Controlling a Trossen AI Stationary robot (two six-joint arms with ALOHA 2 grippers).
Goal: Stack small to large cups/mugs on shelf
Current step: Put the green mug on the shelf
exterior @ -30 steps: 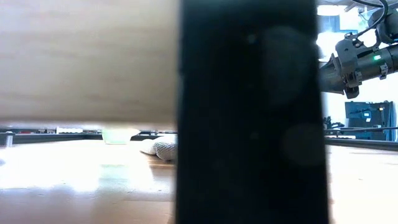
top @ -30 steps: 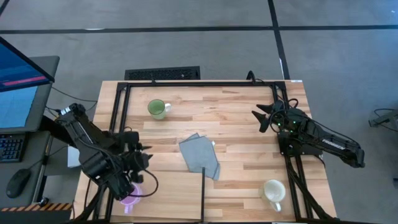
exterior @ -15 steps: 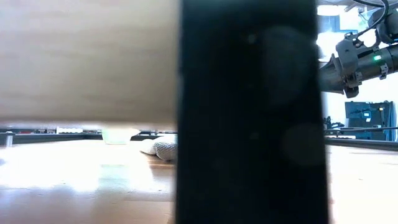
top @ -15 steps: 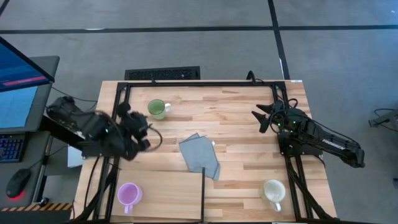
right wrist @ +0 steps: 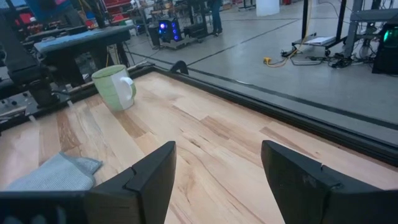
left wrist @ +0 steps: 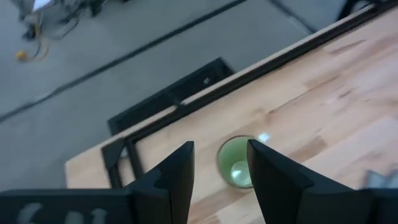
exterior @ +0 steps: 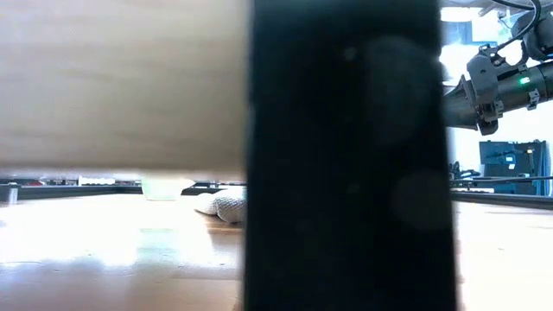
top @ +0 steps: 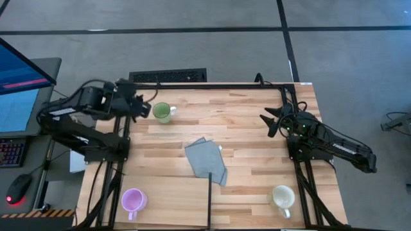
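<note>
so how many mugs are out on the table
3. The green mug stands at the far left, just ahead of the left gripper. The purple mug is near left on the shelf, the white mug near right. None seems hidden.

From overhead I get even, soft light with faint shadows. My low camera is mostly blocked by a blurred black post; bright glare washes the tabletop there. The wrist views look slightly soft.
</note>
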